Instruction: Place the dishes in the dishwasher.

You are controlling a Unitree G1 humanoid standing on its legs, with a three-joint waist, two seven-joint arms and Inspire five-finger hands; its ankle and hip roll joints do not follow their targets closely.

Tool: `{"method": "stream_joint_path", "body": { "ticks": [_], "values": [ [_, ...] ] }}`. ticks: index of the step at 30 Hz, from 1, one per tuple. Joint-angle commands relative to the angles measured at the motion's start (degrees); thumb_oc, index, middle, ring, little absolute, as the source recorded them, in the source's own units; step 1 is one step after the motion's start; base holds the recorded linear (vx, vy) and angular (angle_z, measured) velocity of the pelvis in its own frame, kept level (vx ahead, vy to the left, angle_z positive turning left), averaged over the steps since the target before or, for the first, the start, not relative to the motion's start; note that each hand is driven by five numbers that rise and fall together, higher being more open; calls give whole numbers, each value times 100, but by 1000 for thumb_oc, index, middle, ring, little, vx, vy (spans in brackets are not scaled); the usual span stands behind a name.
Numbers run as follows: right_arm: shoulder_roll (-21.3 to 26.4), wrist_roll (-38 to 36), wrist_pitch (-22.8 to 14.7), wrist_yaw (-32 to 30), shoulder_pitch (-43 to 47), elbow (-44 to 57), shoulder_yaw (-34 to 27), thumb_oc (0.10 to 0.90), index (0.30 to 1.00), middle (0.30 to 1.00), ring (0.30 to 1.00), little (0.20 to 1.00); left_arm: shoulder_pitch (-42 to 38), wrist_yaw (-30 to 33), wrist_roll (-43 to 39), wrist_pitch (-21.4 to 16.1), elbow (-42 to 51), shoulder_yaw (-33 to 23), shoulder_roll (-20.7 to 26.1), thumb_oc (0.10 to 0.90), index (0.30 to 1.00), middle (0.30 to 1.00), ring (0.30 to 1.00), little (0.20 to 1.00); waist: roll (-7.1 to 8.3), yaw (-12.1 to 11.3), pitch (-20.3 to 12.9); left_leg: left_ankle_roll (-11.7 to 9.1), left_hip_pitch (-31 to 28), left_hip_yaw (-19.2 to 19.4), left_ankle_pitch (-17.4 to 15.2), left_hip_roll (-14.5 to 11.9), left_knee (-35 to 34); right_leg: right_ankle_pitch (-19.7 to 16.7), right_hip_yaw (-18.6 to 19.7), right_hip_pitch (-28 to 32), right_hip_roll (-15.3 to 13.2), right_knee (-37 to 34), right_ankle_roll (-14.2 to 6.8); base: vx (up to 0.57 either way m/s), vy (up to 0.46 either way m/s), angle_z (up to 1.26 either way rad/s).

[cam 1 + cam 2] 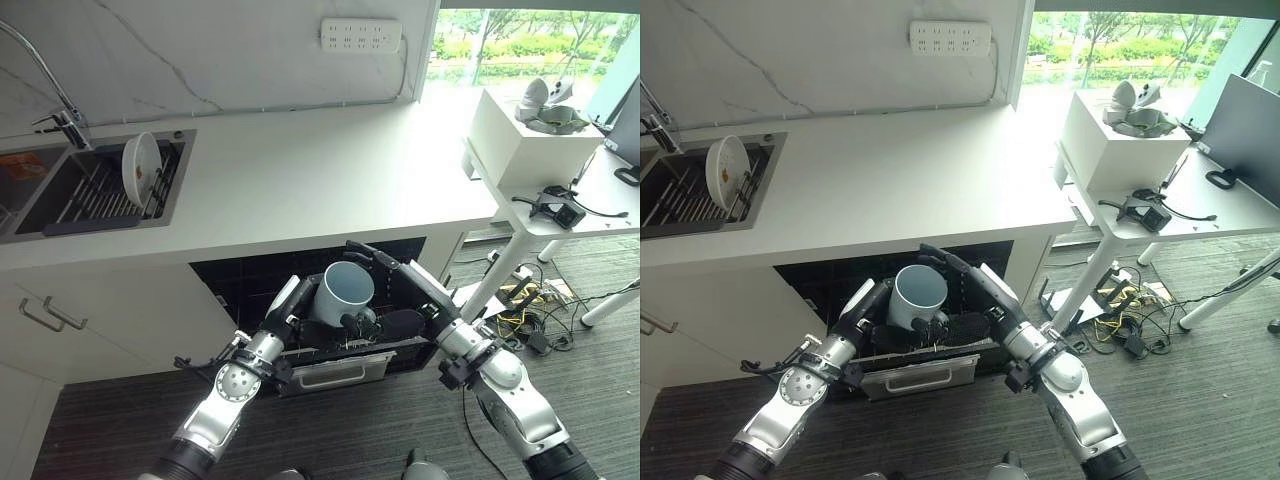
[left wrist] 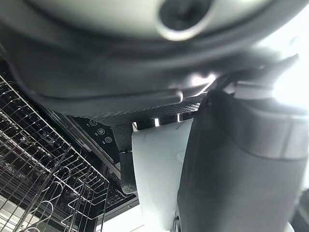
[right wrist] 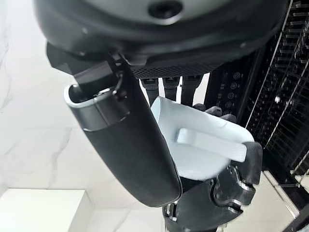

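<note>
One mug [image 1: 343, 292], pale blue, sits between both hands above the pulled-out dishwasher rack [image 1: 335, 366], mouth tilted up toward you. Left hand [image 1: 285, 312] is at the mug's 9 o'clock side, fingers against the wall; you can't tell from its wrist view whether they curl round it. Right hand [image 1: 395, 275] is at 3 o'clock, fingers straight along the far rim, thumb low by the handle [image 3: 211, 144]; it is open around the mug.

Judgement: glazed ceramic, stiff, fairly light, slippery, chips if dropped on the wire tines. Best hold looks like the body wall from both sides, or the handle; squeeze evenly, since a tilted mug can slide out.

Around it: dark dishwasher opening [image 1: 250, 275] under the white surface [image 1: 300, 180]. At 10 o'clock, well apart, a sink [image 1: 60, 200] with a white plate [image 1: 141, 167] standing in its rack and a faucet [image 1: 60, 110]. At 2 o'clock, a white box [image 1: 520, 145] on a side desk [image 1: 600, 190]. Power strip [image 1: 361, 34] on the wall at 12.

In the way: rack tines and the rack's front edge just below the hands; your own fingers crowd the drop spot.
</note>
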State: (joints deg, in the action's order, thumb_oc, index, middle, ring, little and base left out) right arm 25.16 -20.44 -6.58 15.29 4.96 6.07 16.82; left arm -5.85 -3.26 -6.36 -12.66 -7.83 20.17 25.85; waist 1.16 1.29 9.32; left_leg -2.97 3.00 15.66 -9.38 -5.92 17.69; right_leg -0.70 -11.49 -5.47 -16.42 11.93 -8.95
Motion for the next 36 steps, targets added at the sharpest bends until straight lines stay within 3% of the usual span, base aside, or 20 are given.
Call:
{"method": "stream_joint_path", "body": {
  "ticks": [1,7,11,19,29,33,36],
  "values": [
    [-33,-183,-597,-152,425,529,-10,800,900,900,900,900,-762,68,-243,-809,1148,-39,-60,400,300,300,300,300,-5,-110,-256,73,-162,-555,-520,-68,-50,986,233,203,-3,526,-273,0,0,0],
    [-58,-194,-529,-235,393,567,-9,800,900,900,900,900,-724,125,-120,-873,1217,-67,-28,400,300,300,300,300,-6,-119,-254,78,-157,-568,-520,-56,-50,995,236,209,-1,526,-267,0,0,0],
    [-64,-477,-160,-150,350,524,14,800,900,900,900,900,-714,364,288,-1028,1264,-102,38,400,300,300,300,300,7,-114,-255,81,-164,-569,-529,-54,-50,997,238,212,1,526,-266,0,0,0],
    [-53,-829,109,93,280,466,43,800,900,900,900,900,-731,438,453,-1137,1268,-88,134,400,300,300,300,300,20,-103,-260,77,-164,-575,-522,-54,-50,1002,246,218,16,526,-261,0,0,0],
    [-122,-1116,186,267,262,471,88,800,900,900,900,900,-735,413,361,-1161,1223,-22,110,400,300,300,300,300,33,-105,-262,87,-174,-595,-522,-45,-50,1010,275,232,37,526,-250,0,0,0],
    [-147,-1050,288,329,235,461,93,800,900,900,900,900,-746,541,574,-1347,1263,-21,134,400,300,300,300,300,36,-98,-266,81,-173,-608,-526,-40,-50,1022,289,239,54,526,-245,0,0,0],
    [-10,-699,362,373,240,484,89,800,900,900,900,900,-764,567,648,-1270,1316,-36,202,400,300,300,300,300,49,-90,-280,80,-166,-617,-536,-39,-50,1025,302,229,66,526,-248,0,0,0]
  ]
}}
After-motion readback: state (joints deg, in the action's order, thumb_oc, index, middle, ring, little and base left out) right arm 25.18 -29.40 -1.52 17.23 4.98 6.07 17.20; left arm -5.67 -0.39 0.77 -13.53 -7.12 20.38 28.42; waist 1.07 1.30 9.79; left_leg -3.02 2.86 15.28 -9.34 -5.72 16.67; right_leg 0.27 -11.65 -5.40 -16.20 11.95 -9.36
